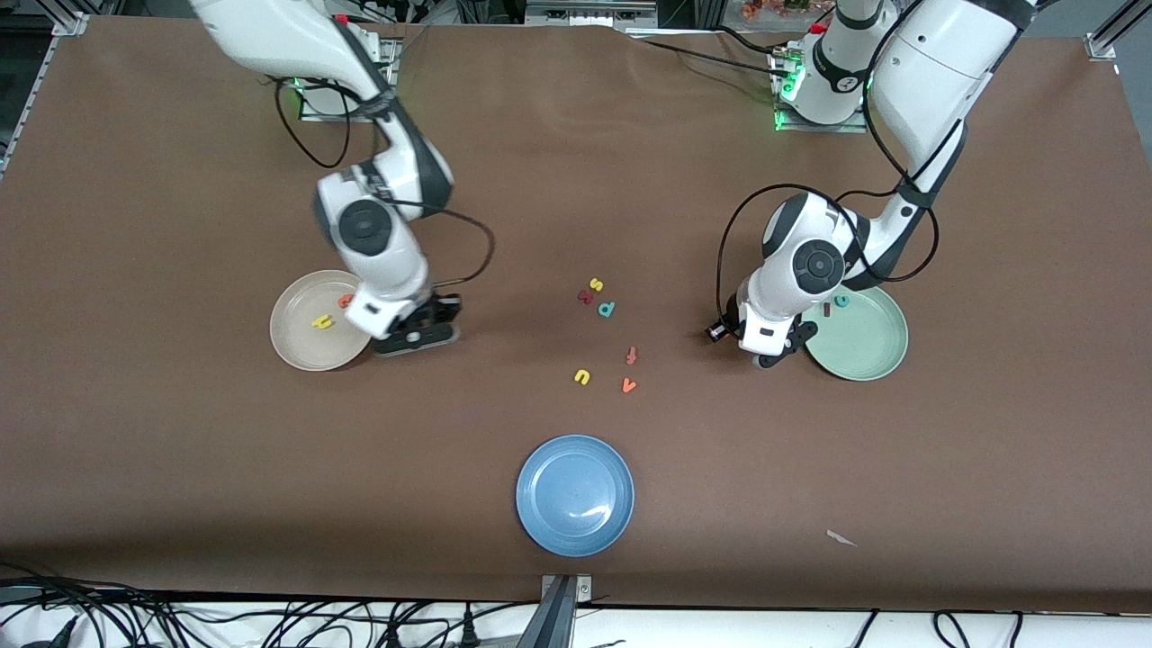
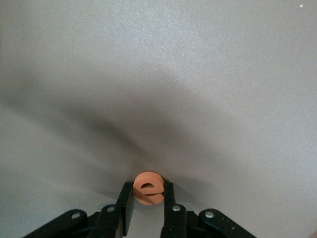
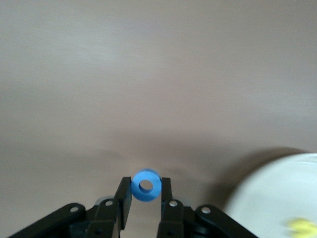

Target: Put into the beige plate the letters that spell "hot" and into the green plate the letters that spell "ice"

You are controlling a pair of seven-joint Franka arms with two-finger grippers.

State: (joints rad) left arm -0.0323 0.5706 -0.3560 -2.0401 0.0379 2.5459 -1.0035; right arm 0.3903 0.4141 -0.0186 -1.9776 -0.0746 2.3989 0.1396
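My left gripper (image 2: 147, 187) is shut on the orange e (image 2: 148, 189), low over the brown table. In the front view the left gripper (image 1: 772, 353) sits just beside the green plate (image 1: 866, 353), which holds the teal c (image 1: 841, 301) and the dark red i (image 1: 826, 309). My right gripper (image 3: 145, 182) is shut on the blue o (image 3: 146, 185). That right gripper (image 1: 416, 333) is moving fast above the table beside the beige plate (image 1: 300, 346), where the yellow h (image 1: 322, 321) and the orange t (image 1: 345, 301) lie. The beige plate (image 3: 277, 198) also edges into the right wrist view.
Loose letters lie mid-table: a yellow s (image 1: 595, 284), a dark red letter (image 1: 585, 296), a teal p (image 1: 607, 309), a redder t-like letter (image 1: 631, 355), a yellow u (image 1: 581, 376) and an orange v (image 1: 628, 385). A blue plate (image 1: 540, 468) sits nearer the front camera.
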